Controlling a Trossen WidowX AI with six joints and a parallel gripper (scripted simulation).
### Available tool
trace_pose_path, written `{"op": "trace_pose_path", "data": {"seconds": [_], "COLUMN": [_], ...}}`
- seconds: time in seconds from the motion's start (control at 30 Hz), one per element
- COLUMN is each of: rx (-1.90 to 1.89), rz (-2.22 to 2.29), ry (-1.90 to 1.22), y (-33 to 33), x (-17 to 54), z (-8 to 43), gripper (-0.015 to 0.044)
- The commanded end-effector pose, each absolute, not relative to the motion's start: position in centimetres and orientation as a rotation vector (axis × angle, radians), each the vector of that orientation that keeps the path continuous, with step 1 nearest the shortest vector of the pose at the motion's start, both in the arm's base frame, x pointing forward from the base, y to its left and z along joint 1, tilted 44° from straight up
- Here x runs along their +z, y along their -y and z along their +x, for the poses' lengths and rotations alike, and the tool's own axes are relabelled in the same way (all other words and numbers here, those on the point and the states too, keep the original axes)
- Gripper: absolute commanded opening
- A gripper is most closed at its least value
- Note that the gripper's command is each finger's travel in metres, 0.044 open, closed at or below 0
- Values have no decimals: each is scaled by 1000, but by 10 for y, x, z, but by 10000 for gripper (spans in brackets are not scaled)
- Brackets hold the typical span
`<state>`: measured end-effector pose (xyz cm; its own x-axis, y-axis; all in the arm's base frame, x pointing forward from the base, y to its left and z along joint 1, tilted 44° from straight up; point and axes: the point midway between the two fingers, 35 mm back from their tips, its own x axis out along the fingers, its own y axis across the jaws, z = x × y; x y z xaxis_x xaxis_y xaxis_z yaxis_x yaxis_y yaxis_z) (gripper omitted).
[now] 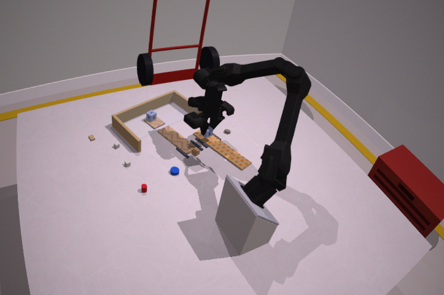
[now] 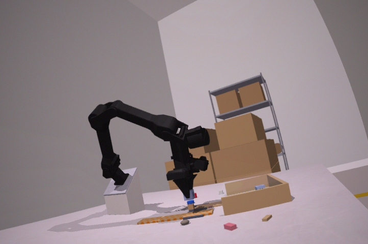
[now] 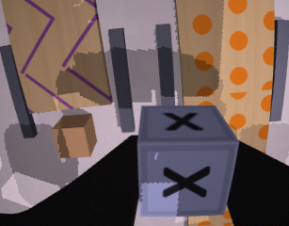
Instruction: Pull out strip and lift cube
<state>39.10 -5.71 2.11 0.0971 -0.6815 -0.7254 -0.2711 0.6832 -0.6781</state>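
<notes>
My gripper (image 1: 208,133) (image 2: 189,196) is shut on the blue-grey labelled cube (image 1: 209,131) (image 2: 190,194) (image 3: 186,176), whose two visible faces in the wrist view bear a black X. It holds the cube a short way above the table, over the dotted strip's far end. The orange-dotted strip (image 1: 229,151) (image 2: 172,217) (image 3: 238,56) lies flat, in one piece as far as it shows. The purple zigzag strip (image 1: 173,137) (image 3: 55,52) lies beside it. A separate short zigzag piece (image 1: 155,123) lies beyond it, with another blue-grey cube (image 1: 151,115) (image 2: 259,187) on it.
Dark rails (image 1: 182,152) (image 3: 121,80) flank the strips. A brown block (image 1: 194,151) (image 3: 75,137) lies by the zigzag strip's near end. A wooden wall (image 1: 126,133) (image 2: 256,199) surrounds the far cube. A blue disc (image 1: 174,170), red cylinder (image 1: 144,188) and pebble (image 1: 227,131) (image 2: 185,221) lie around.
</notes>
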Motion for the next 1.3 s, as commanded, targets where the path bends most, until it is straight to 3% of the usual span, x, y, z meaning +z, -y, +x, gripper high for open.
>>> {"op": "trace_pose_path", "data": {"seconds": [0.0, 0.67, 1.27], "rx": [-365, -363, -362], "rz": [-833, -834, -833], "ry": [-1485, -1489, -1489], "y": [55, 53, 28], "x": [19, 5, 31], "z": [378, 307, 302], "gripper": [0, 0, 0]}}
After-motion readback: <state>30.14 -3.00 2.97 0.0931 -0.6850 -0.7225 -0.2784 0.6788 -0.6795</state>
